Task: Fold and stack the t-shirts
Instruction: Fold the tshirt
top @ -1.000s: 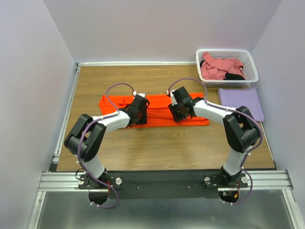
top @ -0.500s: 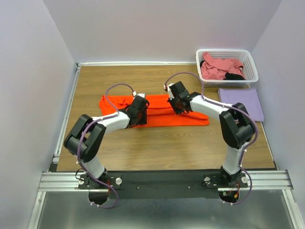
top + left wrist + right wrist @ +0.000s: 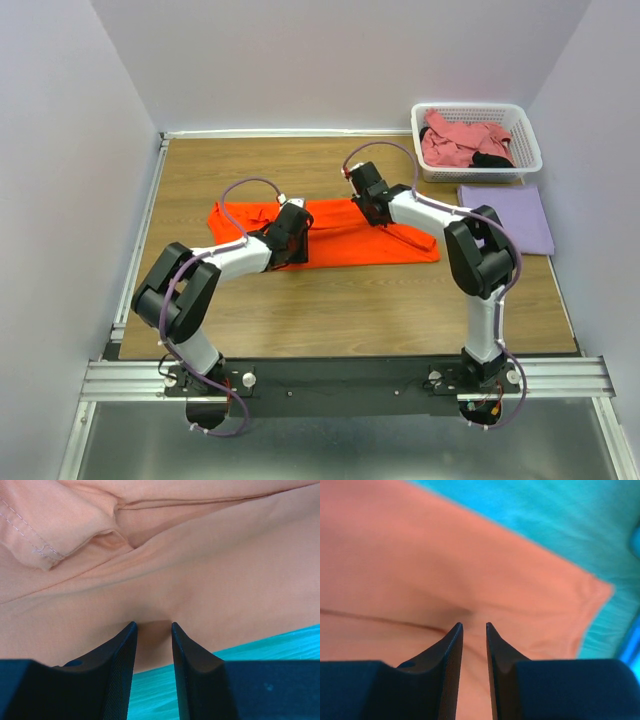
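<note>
The bright orange t-shirt [image 3: 340, 245] lies folded into a long strip across the middle of the table. My left gripper [image 3: 297, 240] rests on its left half. In the left wrist view its tips [image 3: 152, 625] press on the orange cloth [image 3: 200, 555] just inside the near hem, jaws a narrow gap apart with nothing pinched. My right gripper [image 3: 362, 200] sits at the shirt's far edge. In the right wrist view its tips [image 3: 474, 625] touch the orange cloth [image 3: 420, 555], also slightly apart. The lavender t-shirt [image 3: 505, 215] lies folded at the right. The dusty pink t-shirt [image 3: 460, 140] and black cloth [image 3: 492, 160] are in the basket.
The white lattice basket [image 3: 475, 107] stands at the back right corner, just behind the lavender shirt. Grey walls close in the table on the left, back and right. A metal rail runs along the near edge.
My right gripper has slid from the middle of the orange shirt toward its far edge. The left gripper has stayed in place on the shirt.
</note>
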Action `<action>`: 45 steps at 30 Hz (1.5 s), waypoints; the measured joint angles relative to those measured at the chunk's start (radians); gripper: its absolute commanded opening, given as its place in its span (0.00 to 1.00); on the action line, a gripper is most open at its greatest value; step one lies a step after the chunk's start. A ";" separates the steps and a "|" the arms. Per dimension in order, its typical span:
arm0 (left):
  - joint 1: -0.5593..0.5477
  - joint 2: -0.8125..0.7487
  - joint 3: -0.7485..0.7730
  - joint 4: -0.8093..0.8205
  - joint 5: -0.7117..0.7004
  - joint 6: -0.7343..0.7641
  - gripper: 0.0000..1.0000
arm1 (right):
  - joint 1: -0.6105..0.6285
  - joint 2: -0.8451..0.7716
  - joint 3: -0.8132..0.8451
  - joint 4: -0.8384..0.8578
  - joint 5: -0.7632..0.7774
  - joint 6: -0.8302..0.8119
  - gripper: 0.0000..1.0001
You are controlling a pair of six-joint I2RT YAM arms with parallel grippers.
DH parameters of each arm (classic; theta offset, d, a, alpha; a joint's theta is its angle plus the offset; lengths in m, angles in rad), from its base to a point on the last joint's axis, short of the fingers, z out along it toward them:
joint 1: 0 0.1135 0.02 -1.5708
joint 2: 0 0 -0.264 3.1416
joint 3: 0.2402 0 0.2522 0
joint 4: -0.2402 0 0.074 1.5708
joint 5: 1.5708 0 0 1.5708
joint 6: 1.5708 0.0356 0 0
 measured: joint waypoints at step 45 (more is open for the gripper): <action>0.000 -0.032 -0.035 -0.003 0.000 -0.007 0.41 | -0.198 -0.145 -0.193 0.016 0.124 0.029 0.78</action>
